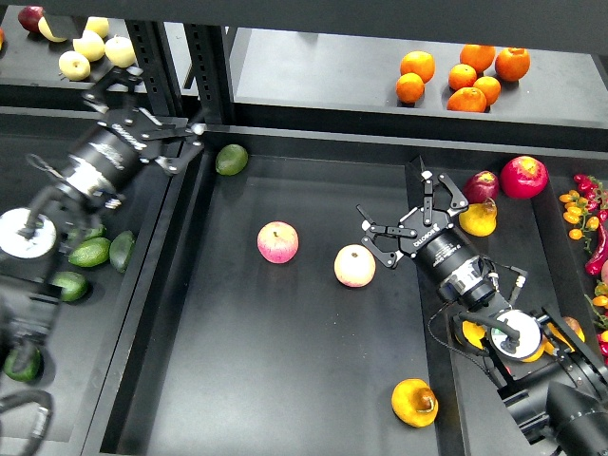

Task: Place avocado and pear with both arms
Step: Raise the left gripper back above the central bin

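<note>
Left gripper (187, 136) up at the far left corner of the black tray (285, 380), fingers spread, nothing between them. Avocado (231, 159) lying just beside those fingertips, right at the tray's far edge, not touching. Right gripper (407, 217) over the tray's right side, fingers splayed wide, empty. Pink-yellow apple (354, 266) just beside it, a second apple (277, 242) further left, mid-tray. Pear (415, 402) down near the tray's near right corner, brownish patch showing, well apart from both grippers.
</note>
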